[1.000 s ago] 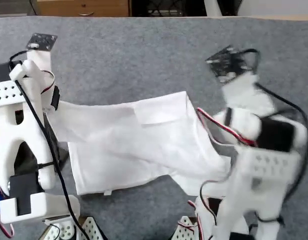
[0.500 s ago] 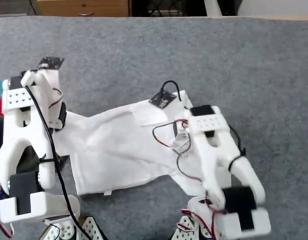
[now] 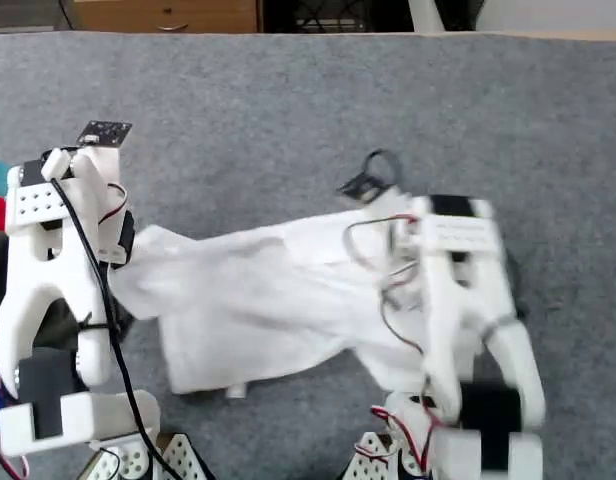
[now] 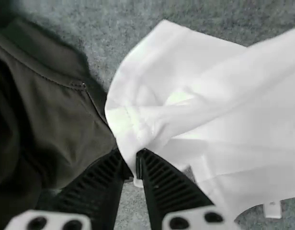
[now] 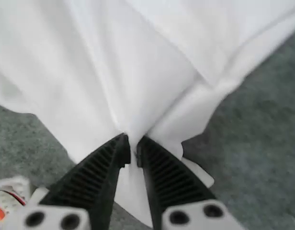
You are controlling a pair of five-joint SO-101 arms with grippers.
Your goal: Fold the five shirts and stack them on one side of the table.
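1. The left hand (image 4: 133, 165) is clenched on a bunched edge of the white shirt (image 3: 258, 300), at the shirt's left end.
2. The right hand (image 5: 131, 146) pinches a gathered fold at the shirt's right end, its fingers closed on the cloth.
3. The shirt lies crumpled mid-tabletop (image 3: 288, 110), between the arms.
4. Grey surface runs from the shirt to the far edge.
5. A dark garment (image 4: 37, 115) lies just beside the left hand.

The left arm (image 3: 50, 290) rises along the left side, wrist bent inward. The left gripper (image 4: 131, 160) is pinched tight on a fold of the white shirt (image 4: 209, 96) (jaws almost meeting). The right arm (image 3: 468, 300) stretches forward on the right, and the right gripper (image 5: 131, 143) is likewise clamped on the cloth.
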